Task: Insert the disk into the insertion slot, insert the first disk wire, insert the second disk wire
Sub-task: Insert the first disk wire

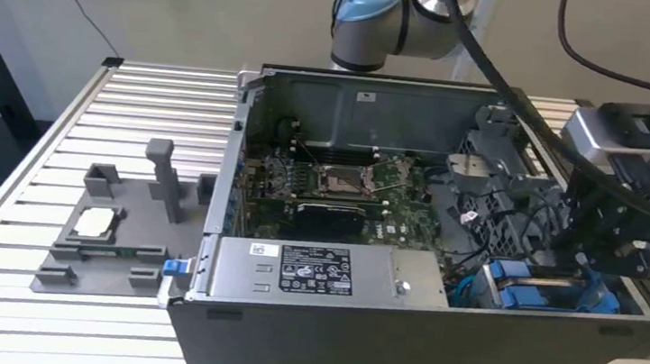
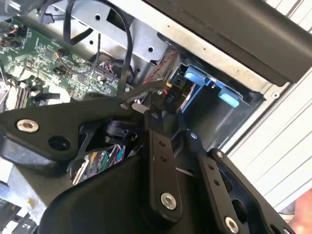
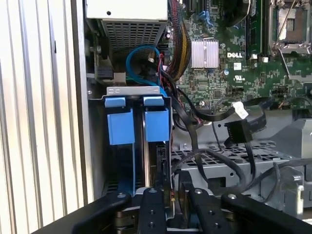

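- Disk (image 3: 157,126): seated upright in the insertion slot (image 2: 209,122), at the corner of the computer case (image 1: 404,353) on the exterior view's right, just beside the power-supply box (image 1: 303,275). Its blue end tabs stood proud of the cage.
- Gripper (image 2: 165,111): hung low inside the case at the cage's inner end. Its fingers were drawn close together, apparently pinching a small black wire connector (image 2: 169,97) just beside the disk. Whether the connector was mated could not be told.
- Handling, disk: judged rigid, fairly heavy for its bulk and sensitive to knocks. The blue tabs and frame edges looked the proper hold, not the labelled face.
- Handling, wire: judged light, with a limp, springy lead and a hard plug that probably fits one way only. It looked best held squarely across the plug body, never by the lead.
- Hazard: loose black cables (image 3: 214,156) lay near the fingers and looked likely to snag.
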`<state>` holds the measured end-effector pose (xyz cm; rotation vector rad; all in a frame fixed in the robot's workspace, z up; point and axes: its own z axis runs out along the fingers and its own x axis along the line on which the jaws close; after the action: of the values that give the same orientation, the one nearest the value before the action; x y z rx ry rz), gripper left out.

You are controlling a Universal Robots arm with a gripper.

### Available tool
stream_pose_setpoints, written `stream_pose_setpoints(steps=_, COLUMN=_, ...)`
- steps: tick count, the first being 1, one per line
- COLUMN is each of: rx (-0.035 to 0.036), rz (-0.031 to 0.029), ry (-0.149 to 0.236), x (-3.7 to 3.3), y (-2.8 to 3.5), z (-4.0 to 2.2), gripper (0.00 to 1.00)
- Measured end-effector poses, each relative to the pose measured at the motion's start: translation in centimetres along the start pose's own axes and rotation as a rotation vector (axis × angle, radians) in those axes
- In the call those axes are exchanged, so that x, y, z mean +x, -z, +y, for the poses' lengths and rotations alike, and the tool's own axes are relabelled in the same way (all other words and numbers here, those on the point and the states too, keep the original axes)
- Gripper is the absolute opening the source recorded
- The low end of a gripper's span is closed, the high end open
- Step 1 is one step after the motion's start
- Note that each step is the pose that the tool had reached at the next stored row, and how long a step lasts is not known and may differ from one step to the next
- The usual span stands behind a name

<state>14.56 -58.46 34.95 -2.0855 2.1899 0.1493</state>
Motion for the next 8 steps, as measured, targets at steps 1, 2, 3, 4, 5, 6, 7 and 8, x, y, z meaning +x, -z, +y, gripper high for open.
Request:
stream_pose_setpoints(steps=1, rx=0.0, rz=0.0001, ry=0.0, x=-0.06, y=0.45, z=0.0, gripper=0.27)
stream_pose_setpoints(steps=2, rx=0.0, rz=-0.0001, ry=0.0, x=-0.12, y=0.85, z=0.0, gripper=0.27)
stream_pose_setpoints(steps=3, rx=0.0, rz=0.0001, ry=0.0, x=-0.18, y=1.23, z=0.0, gripper=0.27)
stream_pose_setpoints(steps=4, rx=0.0, rz=0.0, ry=0.0, x=-0.23, y=1.55, z=0.0, gripper=0.27)
stream_pose_setpoints(steps=5, rx=0.0, rz=0.0001, ry=0.0, x=-0.28, y=1.88, z=0.01, gripper=0.27)
stream_pose_setpoints(steps=6, rx=0.0, rz=0.0001, ry=0.0, x=-0.34, y=2.23, z=0.02, gripper=0.27)
stream_pose_setpoints(steps=7, rx=0.0, rz=-0.0001, ry=0.0, x=-0.38, y=2.53, z=0.05, gripper=0.27)
stream_pose_setpoints(steps=8, rx=0.0001, rz=0.0, ry=0.0, x=-0.42, y=2.79, z=0.08, gripper=0.27)
